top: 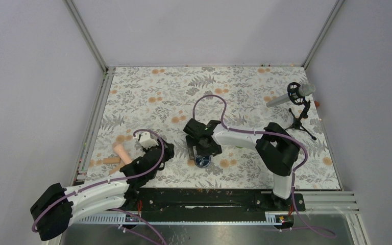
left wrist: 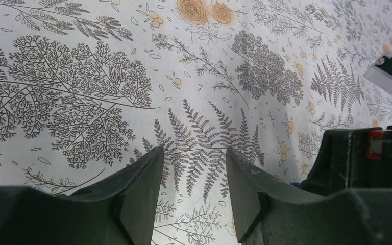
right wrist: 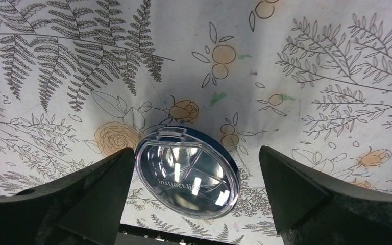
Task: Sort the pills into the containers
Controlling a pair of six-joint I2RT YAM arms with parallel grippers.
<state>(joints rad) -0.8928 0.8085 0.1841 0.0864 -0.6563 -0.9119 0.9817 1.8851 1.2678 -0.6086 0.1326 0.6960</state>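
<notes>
Dark-blue jar (right wrist: 188,173), lid on, contents unclear, between spread right fingers (right wrist: 97,194).

A robot test cell; plain white walls (top: 30,76); aluminium framing (top: 86,35); a microphone (top: 286,99) on a tripod (top: 300,122)

One piece of writing is being shown in the right wrist view. Small white lettering (right wrist: 179,186) is being carried on the clear, glossy lid (right wrist: 194,166) of the dark-blue jar (right wrist: 224,149). It is being read as "Instinct life". The first word is being made out fairly well, while the last letters are being blurred by the shine on the lid. The line is being set slightly slanted across the lower left part of the lid. In the top view the same jar (top: 202,161) is being shown too small for reading.
</notes>
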